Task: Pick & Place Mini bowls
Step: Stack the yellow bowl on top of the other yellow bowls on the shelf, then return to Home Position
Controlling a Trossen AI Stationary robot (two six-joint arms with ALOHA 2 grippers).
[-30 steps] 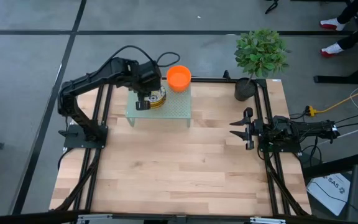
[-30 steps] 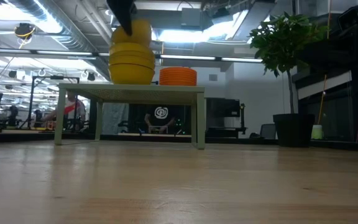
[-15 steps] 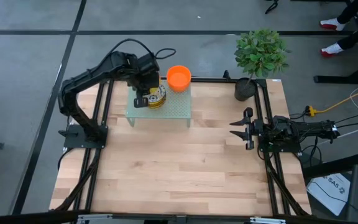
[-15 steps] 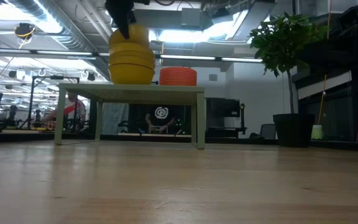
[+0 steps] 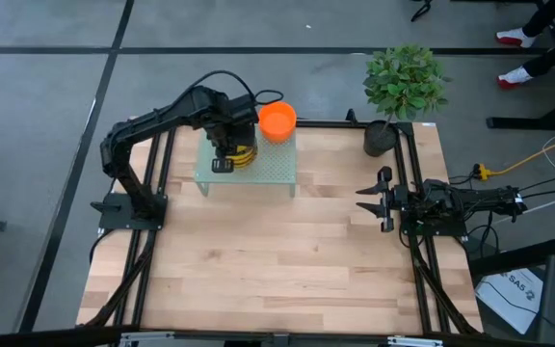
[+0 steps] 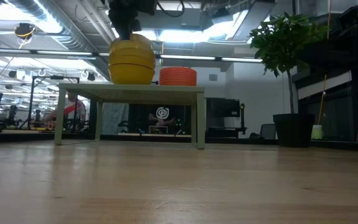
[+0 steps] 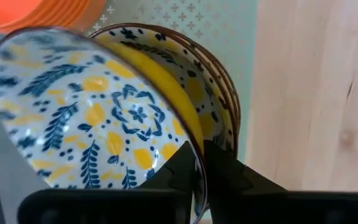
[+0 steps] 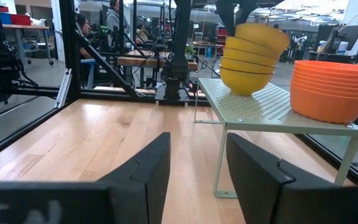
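Observation:
A stack of floral mini bowls (image 5: 243, 152), yellow outside (image 6: 131, 62), stands on a small pale green perforated stand (image 5: 270, 169) at the table's far side. A stack of orange mini bowls (image 5: 277, 120) sits beside it (image 6: 178, 76). My left gripper (image 5: 224, 157) is over the floral stack, shut on the top bowl (image 7: 92, 118), which tilts on the ones below (image 8: 263, 34). My right gripper (image 5: 372, 200) waits open at the table's right edge, touching nothing (image 8: 197, 162). My left gripper holds the top floral bowl by its rim (image 7: 194, 149), pinched with one finger (image 7: 179, 171) inside the bowl and the other outside. The fingers come from above, pointing down. The bowl sits tilted, its lower side resting in the stack beneath.
A dark pot (image 5: 381, 138) with a green plant (image 5: 405, 79) stands at the table's far right corner. The wooden table top (image 5: 277, 260) stretches bare in front of the stand. Black frame rails run along both sides. People show far off in the room.
My left gripper has come down with the top floral bowl in its hold. The bowl stood higher above the stack a second ago and now sits lower on it, still tilted. The right arm has kept still.

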